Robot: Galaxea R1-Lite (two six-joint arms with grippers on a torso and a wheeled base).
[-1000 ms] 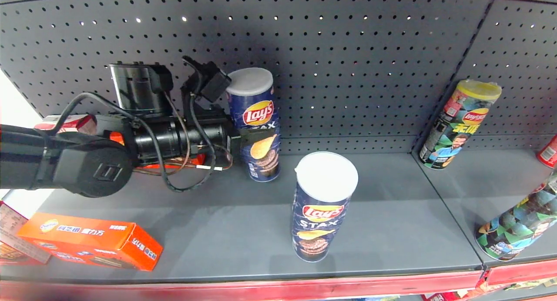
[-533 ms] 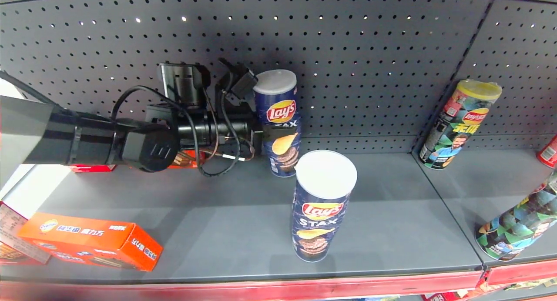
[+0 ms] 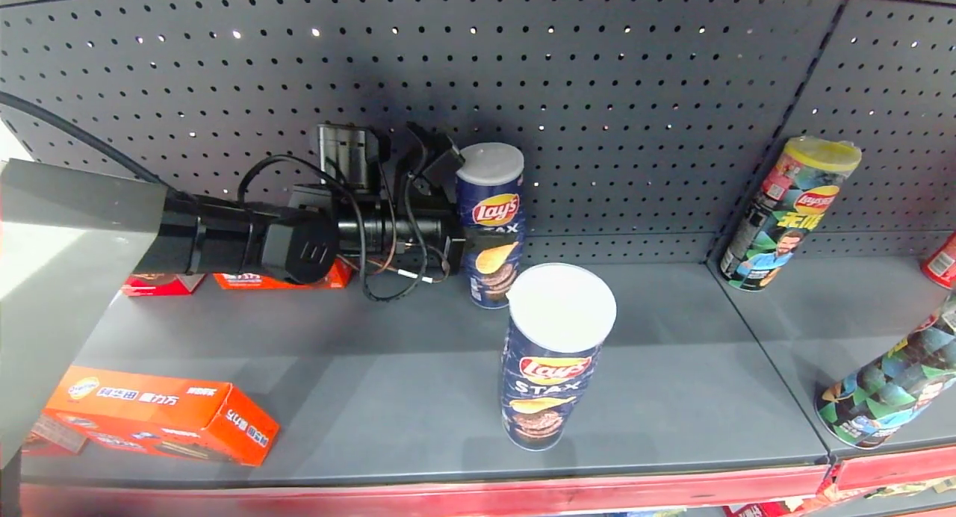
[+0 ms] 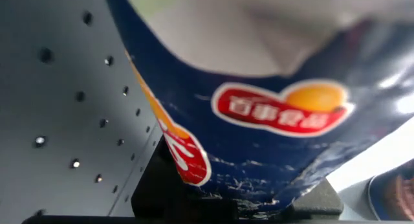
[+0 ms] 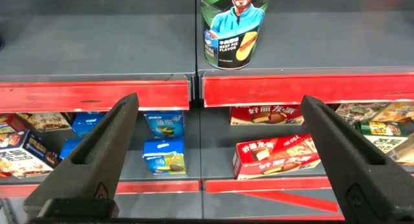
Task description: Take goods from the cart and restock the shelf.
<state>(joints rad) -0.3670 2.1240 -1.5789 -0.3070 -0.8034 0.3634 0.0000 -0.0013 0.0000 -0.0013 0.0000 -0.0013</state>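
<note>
A: Status on the left jaws?
B: Clamped on a chip can, upright at the back of the shelf, by the pegboard, just behind a second can. Orange box lying near the front edge.
A: Right jaws?
B: Spread wide, holding nothing, facing lower shelves.

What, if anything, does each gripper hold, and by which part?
The left gripper holds the rear blue chip can around its middle; right gripper is open, empty.
</note>
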